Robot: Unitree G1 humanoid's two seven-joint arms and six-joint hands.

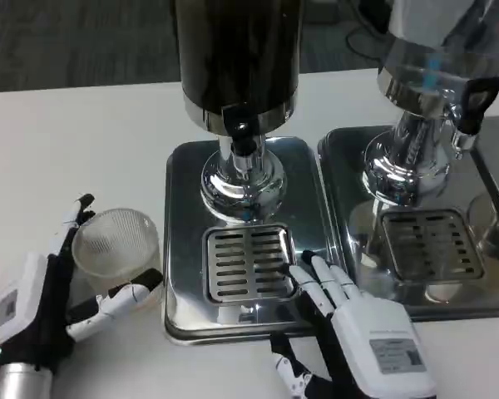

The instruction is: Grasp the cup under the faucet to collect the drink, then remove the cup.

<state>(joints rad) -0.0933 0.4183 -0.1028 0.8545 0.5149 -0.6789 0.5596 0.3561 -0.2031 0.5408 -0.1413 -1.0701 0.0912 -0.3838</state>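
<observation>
Two open hands (pixel 41 303) (pixel 358 320), cup (pixel 116 245) between left fingers.

Left white-and-black many-fingered hand (pixel 41 312) is lying low at picture left, fingers spread wide, thumb reaching right, closing around the clear cup. Right white-backed hand (pixel 353 328) is resting palm down, fingers extended forward together, thumb sticking out left.

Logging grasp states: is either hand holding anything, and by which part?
Left hand cups the clear cup by its sidewall; firm grip cannot be told. Right hand holds nothing.
</observation>
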